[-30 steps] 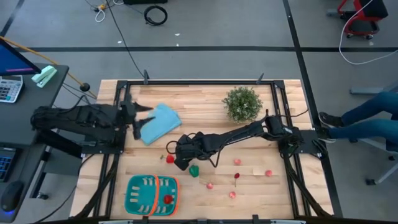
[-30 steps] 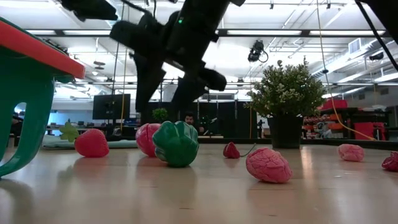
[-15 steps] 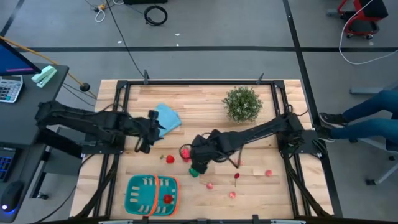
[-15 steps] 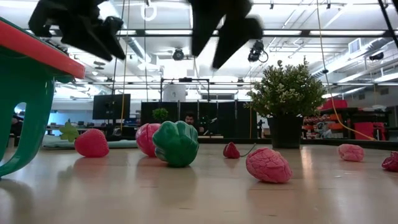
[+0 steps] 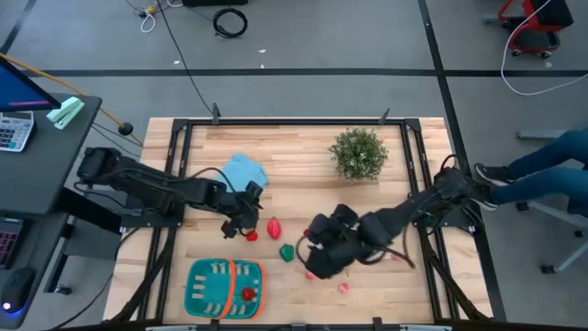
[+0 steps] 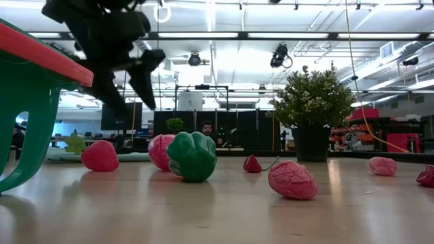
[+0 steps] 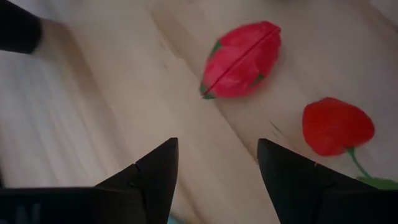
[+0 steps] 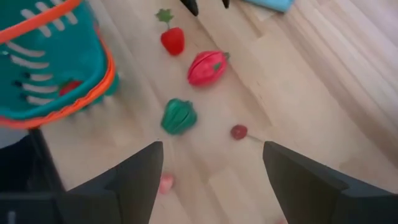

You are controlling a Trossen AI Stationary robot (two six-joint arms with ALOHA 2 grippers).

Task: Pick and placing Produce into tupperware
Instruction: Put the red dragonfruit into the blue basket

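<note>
The teal tupperware (image 5: 223, 287) with an orange band stands near the table's near edge, with a red piece (image 5: 246, 294) inside it. Loose produce lies on the wood to its right: a red strawberry (image 5: 250, 235), a pink-red piece (image 5: 273, 227), a green piece (image 5: 287, 250) and a pink piece (image 5: 343, 288). My left gripper (image 5: 241, 222) hovers open just left of and above the strawberry (image 7: 336, 124); nothing is between its fingers (image 6: 146, 81). My right gripper (image 8: 211, 168) hangs open, high above the wood right of the green piece (image 8: 179, 116), holding nothing.
A bushy potted plant (image 5: 358, 153) stands at the far right and a light blue cloth (image 5: 241, 171) lies at the far left. A small cherry (image 8: 239, 131) and more pink pieces (image 6: 293, 179) are scattered toward the right. A person's legs (image 5: 542, 170) show beyond the table's right edge.
My left gripper has swung from beside the blue cloth toward the table's right and near edge, come down over the strawberry and rolled about its wrist. My right gripper has risen from the green piece, out of the low view, and gone toward the right and near edge. The produce has stayed put.
</note>
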